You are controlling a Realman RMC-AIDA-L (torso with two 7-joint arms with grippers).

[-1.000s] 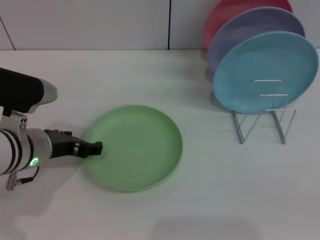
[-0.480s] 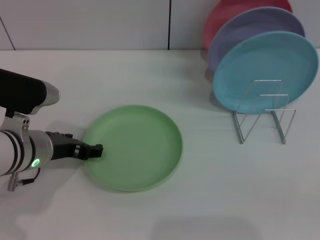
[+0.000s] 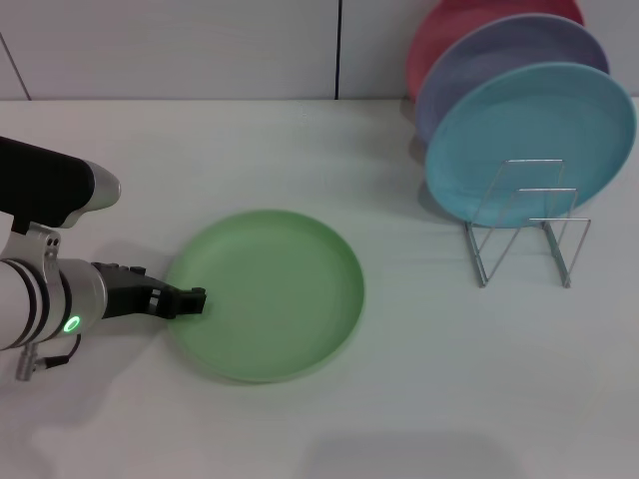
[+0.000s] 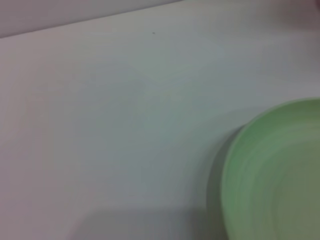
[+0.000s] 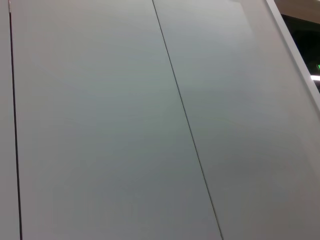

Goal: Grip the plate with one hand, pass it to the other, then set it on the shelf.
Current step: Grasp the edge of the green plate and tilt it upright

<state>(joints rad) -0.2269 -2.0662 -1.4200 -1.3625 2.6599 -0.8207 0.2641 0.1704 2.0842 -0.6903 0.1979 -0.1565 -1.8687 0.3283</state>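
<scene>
Since a moment ago the left gripper (image 3: 190,300) has barely shifted at the near-left rim of the round, light green matte plastic plate (image 3: 270,292) — apparently clamped thinly on it, the plate flat on the white table (image 3: 419,379), lift pending. The thin silver wire shelf (image 3: 527,232) stands well right.

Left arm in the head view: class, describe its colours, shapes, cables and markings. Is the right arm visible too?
The left arm is a silver-white cylinder with black bands and a small round green light. A black upper segment with a silver end cap sits above it. Its pincer is black and blocky, and a thin dark cable loops beneath the wrist. The right arm appears in no view.
</scene>
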